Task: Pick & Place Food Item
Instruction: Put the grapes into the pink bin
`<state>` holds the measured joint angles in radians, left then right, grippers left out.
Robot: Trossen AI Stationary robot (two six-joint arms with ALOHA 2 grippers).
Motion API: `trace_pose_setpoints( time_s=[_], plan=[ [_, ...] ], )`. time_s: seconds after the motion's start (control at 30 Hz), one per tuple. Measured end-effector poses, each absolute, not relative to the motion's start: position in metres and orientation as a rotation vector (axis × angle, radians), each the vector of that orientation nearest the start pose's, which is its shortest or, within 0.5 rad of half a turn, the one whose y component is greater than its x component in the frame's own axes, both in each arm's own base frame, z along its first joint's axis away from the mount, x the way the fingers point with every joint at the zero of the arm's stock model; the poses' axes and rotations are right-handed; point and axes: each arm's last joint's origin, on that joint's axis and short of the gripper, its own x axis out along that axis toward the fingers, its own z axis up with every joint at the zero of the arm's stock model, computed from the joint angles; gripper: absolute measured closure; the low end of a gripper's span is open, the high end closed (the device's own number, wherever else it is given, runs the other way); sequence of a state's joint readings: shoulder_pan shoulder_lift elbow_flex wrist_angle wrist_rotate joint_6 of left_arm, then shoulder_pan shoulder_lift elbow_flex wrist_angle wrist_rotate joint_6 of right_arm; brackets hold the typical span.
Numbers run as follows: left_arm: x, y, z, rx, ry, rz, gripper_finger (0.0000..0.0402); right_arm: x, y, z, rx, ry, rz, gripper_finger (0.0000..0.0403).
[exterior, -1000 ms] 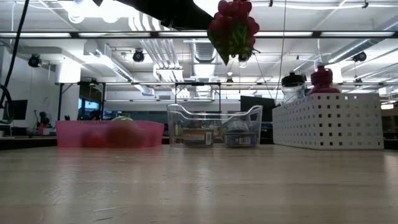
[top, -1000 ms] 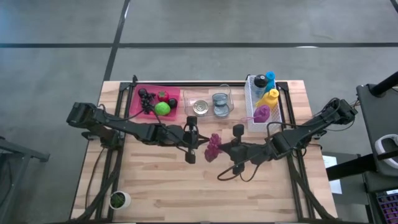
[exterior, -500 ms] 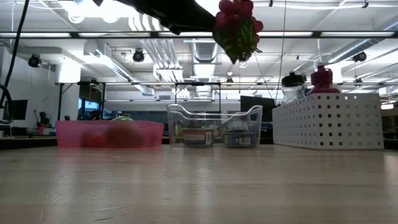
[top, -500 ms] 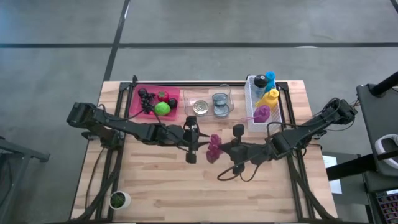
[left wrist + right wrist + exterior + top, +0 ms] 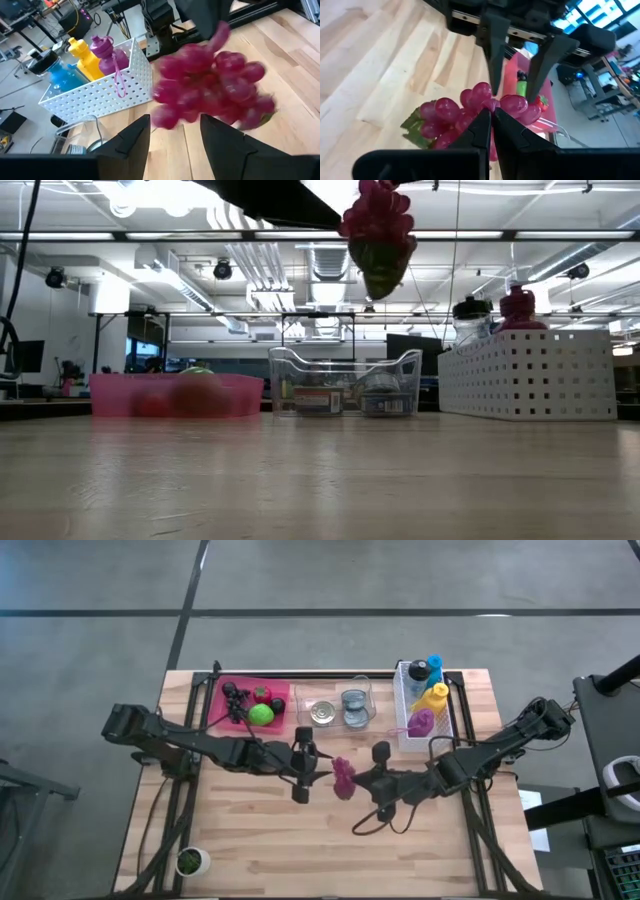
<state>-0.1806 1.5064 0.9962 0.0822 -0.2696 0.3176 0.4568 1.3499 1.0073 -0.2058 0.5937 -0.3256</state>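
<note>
A bunch of red-purple grapes [image 5: 343, 777] with a green leaf hangs high over the middle of the wooden table [image 5: 260, 840], and shows at the top of the low view [image 5: 378, 230]. My right gripper [image 5: 491, 114] is shut on it, coming from the table's right side. My left gripper [image 5: 175, 125] faces it from the left and is open. Its two fingers stand at the left side of the bunch's far end; I cannot tell whether they touch it. My right gripper pinches the bunch at its top [image 5: 492, 104] between its two fingertips, among the uppermost grapes. The fingers reach in from the table's right, slanting a little downward. The bunch hangs below the fingers, lifted well clear of the table.
Along the far edge stand a pink tray [image 5: 280, 690] with fruit, a clear bin [image 5: 335, 708] with cans and a white perforated basket [image 5: 407, 725] with bottles. A small potted plant [image 5: 190, 861] sits at the near left corner.
My left gripper has opened and let go of the grapes. The bunch stays in my right gripper, has swung a little, and now hangs straighter down.
</note>
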Motion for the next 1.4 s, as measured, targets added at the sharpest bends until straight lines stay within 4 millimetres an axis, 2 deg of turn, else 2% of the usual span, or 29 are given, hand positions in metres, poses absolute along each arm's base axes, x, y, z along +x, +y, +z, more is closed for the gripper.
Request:
trace_pose_setpoints(
  time_s=[0.67, 0.87, 1.4],
  plan=[
    [0.3264, -0.0534, 0.2542, 0.404, 0.484, -0.031, 0.0238, 0.2697, 0.1142, 0.2878, -0.595, 0.488, -0.005, 0.0392],
    [0.3257, -0.0535, 0.253, 0.335, 0.497, -0.023, 0.0233, 0.2698, 0.1142, 0.2878, -0.598, 0.488, -0.004, 0.0392],
    [0.3312, -0.0548, 0.2506, 0.326, 0.466, -0.03, 0.0245, 0.2708, 0.1148, 0.2895, -0.599, 0.468, 0.001, 0.0392]
  ],
)
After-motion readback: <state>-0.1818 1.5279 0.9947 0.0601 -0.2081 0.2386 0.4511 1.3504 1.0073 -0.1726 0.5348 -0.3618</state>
